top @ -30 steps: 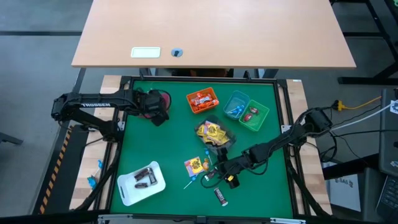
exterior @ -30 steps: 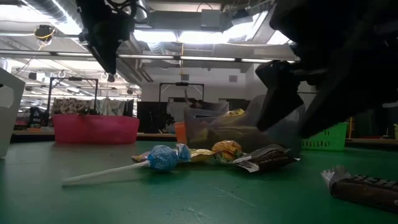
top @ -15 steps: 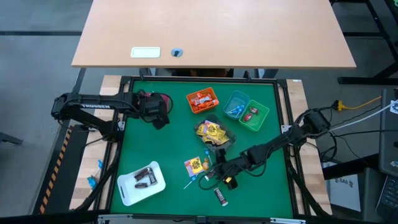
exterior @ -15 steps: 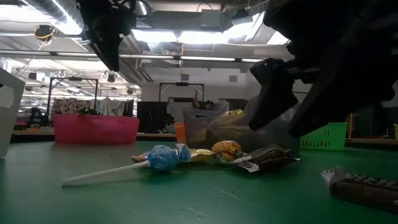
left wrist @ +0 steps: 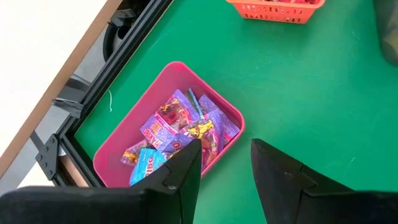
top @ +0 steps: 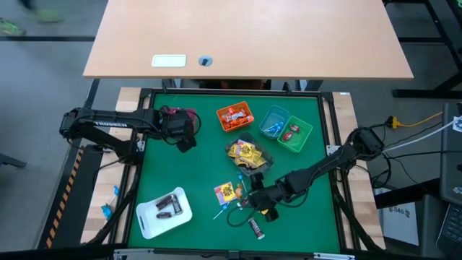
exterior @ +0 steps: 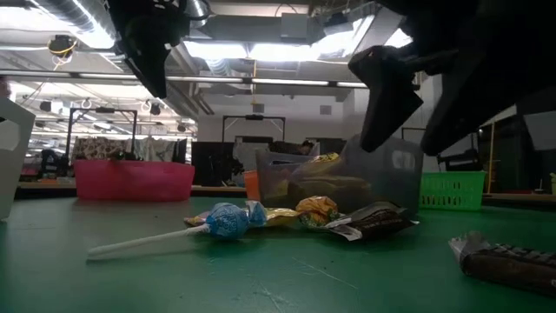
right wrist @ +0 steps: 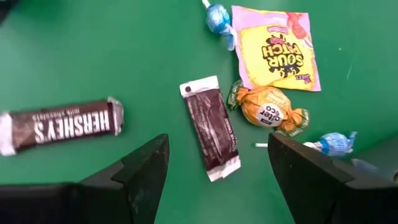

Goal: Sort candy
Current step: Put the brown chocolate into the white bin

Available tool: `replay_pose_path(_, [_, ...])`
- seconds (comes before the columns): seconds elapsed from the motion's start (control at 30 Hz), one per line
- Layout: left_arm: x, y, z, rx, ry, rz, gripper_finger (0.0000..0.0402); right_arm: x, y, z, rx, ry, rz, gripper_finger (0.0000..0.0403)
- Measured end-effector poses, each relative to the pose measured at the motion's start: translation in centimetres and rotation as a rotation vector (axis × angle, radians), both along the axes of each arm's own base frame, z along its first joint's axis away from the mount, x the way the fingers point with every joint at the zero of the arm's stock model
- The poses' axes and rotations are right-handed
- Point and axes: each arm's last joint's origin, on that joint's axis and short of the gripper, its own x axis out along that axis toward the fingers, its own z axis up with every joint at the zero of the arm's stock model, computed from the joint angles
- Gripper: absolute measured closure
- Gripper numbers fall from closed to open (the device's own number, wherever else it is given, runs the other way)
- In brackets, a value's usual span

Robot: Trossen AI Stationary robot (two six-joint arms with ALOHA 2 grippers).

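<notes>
Candy sort: right arm lining up over loose sweets

Candy sorting is continuing on the green counter (top: 195, 173) as the right gripper (right wrist: 214, 186), jaws spread wide and carrying nothing, is hovering over the last loose cluster near the front edge. Over the past second it has been creeping forward and lifting slightly, bringing a dark brown wrapped bar (right wrist: 211, 127) almost between its fingers; that suggests this piece is the next pick. The bar is lying flat, its long axis running roughly away from the wrist camera with a slight slant, so the jaws are already set across its narrow width. Beside it, a Hershey's bar (right wrist: 59, 124) is lying crosswise, well apart from the others, while an orange-wrapped round sweet (right wrist: 268, 109), a yellow Sour Patch packet (right wrist: 273, 46) and two blue lollipops (right wrist: 219, 17) are crowding the other side.

Across the counter, the left gripper (left wrist: 225, 168) has been drawing back slightly from the pink bin (left wrist: 124, 143), which is already holding purple and blue packets. Its jaws are standing partly apart and holding nothing, so that arm appears to be waiting between drops. Brown bars are already lying in the white tray (top: 148, 224).
</notes>
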Motion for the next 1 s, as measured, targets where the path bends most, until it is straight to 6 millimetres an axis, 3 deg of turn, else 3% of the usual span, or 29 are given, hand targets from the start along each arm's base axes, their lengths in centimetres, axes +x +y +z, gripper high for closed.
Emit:
replay_pose_path(0.33, [0.3,-0.1,0.1,0.001,-0.028,-0.004,0.0273,-0.4,1.1,-0.5,-0.117,-0.029,0.077,0.013])
replay_pose_path(0.63, [0.4,-0.1,0.1,0.002,-0.044,-0.004,0.0273,0.3,1.4,-4.3,-0.197,0.041,0.092,0.013])
replay_pose_path(1.0, [0.5,-0.1,0.1,0.002,-0.05,-0.004,0.0273,0.7,0.7,-4.6,-0.093,0.105,0.132,0.0145])
